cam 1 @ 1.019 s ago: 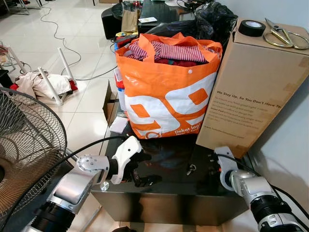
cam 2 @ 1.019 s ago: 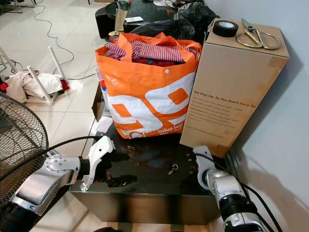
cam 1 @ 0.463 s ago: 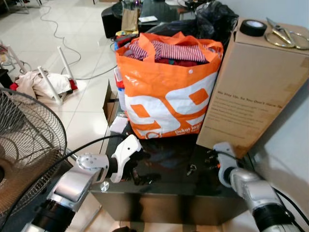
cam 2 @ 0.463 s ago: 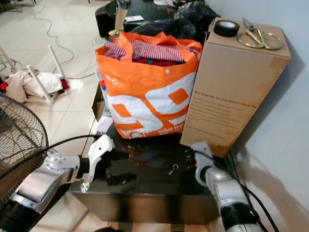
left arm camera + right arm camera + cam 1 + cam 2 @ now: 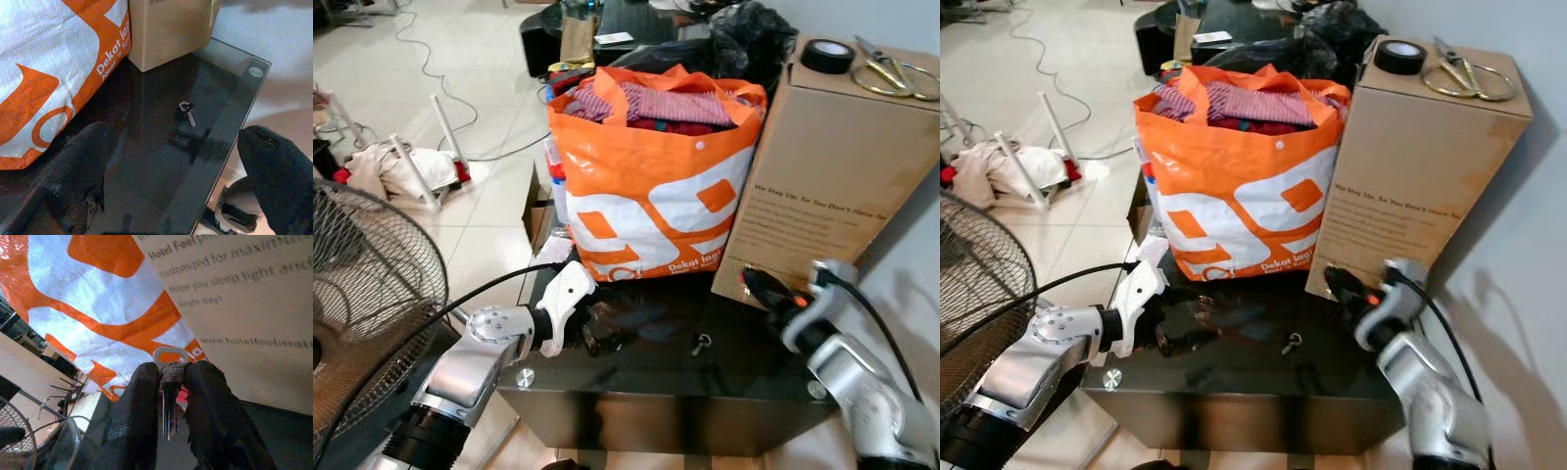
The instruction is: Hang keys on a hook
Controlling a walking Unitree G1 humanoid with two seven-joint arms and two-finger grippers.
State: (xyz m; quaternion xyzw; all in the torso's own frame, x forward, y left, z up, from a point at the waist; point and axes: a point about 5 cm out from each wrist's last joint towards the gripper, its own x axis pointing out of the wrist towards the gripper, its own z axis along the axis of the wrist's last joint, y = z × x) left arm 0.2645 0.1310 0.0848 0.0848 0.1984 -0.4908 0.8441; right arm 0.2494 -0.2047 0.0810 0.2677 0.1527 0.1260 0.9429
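Right pincer point(image 5: 168, 396) is raised over the table's point(image 5: 744, 364) right part, keys point(image 5: 168, 401) betw. its fingers, box point(image 5: 827, 166) just behind it. Bag point(image 5: 651, 186) stands left of the box. Small key point(image 5: 701, 344) lies on the table betw. both pincers (left pincer point(image 5: 597, 333) w/ fingers apart).

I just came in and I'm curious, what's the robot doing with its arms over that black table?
The right end effector is shut on a bunch of keys, held up beside the cardboard box. The left end effector hangs open above the glass table, where another small key lies in front of the orange bag. No hook is visible.
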